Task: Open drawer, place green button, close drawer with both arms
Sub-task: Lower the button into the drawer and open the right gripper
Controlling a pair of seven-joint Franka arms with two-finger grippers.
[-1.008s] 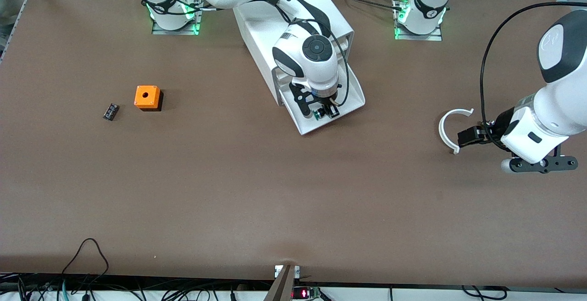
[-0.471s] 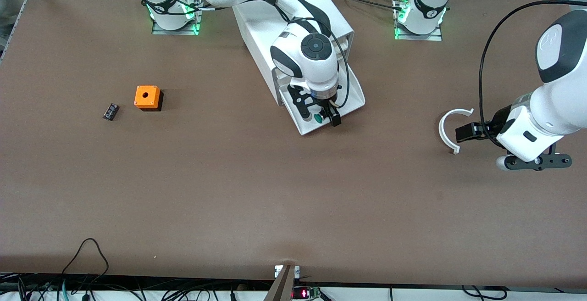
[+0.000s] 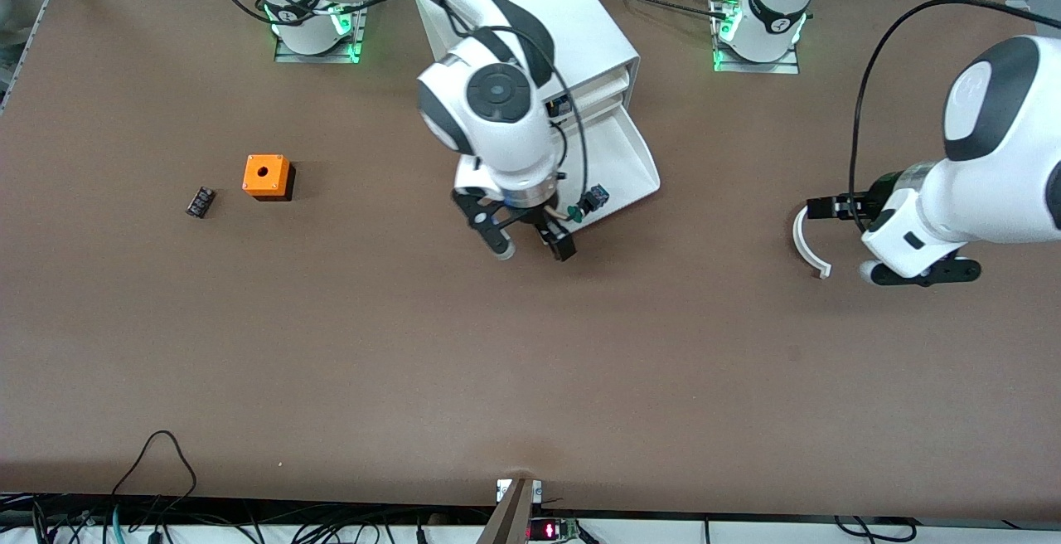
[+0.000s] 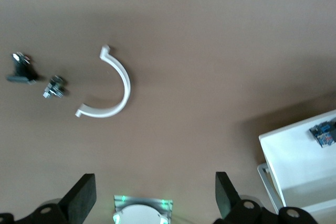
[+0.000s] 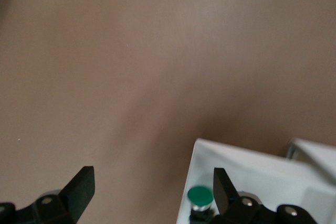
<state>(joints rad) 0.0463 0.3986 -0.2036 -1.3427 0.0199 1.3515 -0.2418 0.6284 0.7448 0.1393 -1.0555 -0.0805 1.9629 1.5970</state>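
White plastic makes up the drawer [image 3: 617,158], which stands pulled out from the cabinet [image 3: 539,5]. The button [image 3: 584,204] lies inside the drawer at its front edge, green cap toward the right gripper [image 3: 530,247]. That gripper hangs over the bare table [image 3: 414,361] just outside the drawer's front edge, with its fingers spread wide and nothing between them; in the right wrist view the green cap [image 5: 200,195] shows close beside one finger [image 5: 223,187]. The left gripper [image 3: 829,208] is over the table toward the left arm's end, well apart from the drawer, next to a white curved piece [image 3: 808,245]. Its fingers [image 4: 84,195] are also wide apart and hold nothing.
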